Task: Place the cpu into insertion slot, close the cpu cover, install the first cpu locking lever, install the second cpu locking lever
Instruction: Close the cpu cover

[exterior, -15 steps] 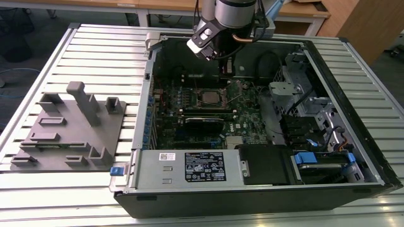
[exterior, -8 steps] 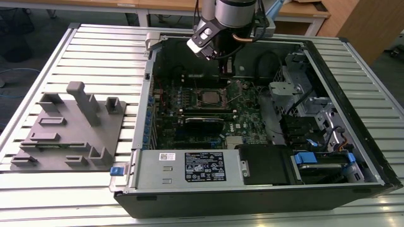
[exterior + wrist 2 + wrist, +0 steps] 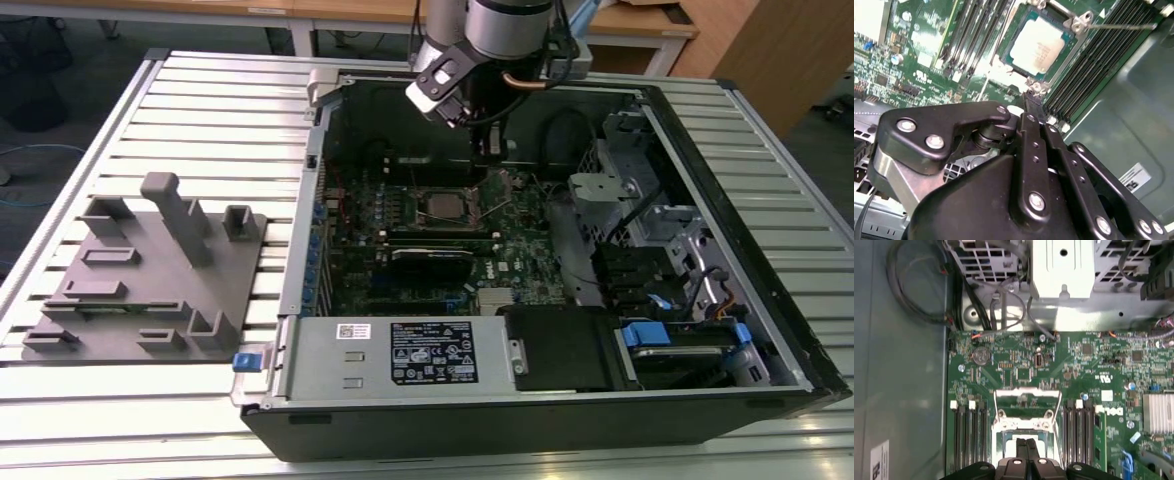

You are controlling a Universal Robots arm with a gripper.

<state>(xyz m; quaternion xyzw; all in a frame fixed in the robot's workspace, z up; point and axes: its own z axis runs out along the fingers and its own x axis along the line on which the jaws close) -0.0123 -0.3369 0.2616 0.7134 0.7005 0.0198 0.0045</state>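
The cpu (image 3: 1039,44), a square chip with a silver-grey top, lies in the insertion slot (image 3: 1013,62) on the green motherboard. The cpu cover (image 3: 1027,391), a thin silver frame, stands swung up beside the slot, and the board shows through its window. A thin locking lever (image 3: 1124,25) sticks out from a corner of the slot. My gripper (image 3: 1030,97) hovers just above the slot's edge, its two black fingers pressed together and holding nothing. In the exterior view the gripper (image 3: 491,152) hangs inside the open computer case, behind the slot (image 3: 447,205).
The computer case (image 3: 287,300) lies open on a slatted metal table. A grey fixture plate (image 3: 147,270) with upright blocks sits at the exterior view's left. Memory slots (image 3: 971,435) flank the socket. Cables (image 3: 914,290) and a drive cage (image 3: 641,200) crowd the case.
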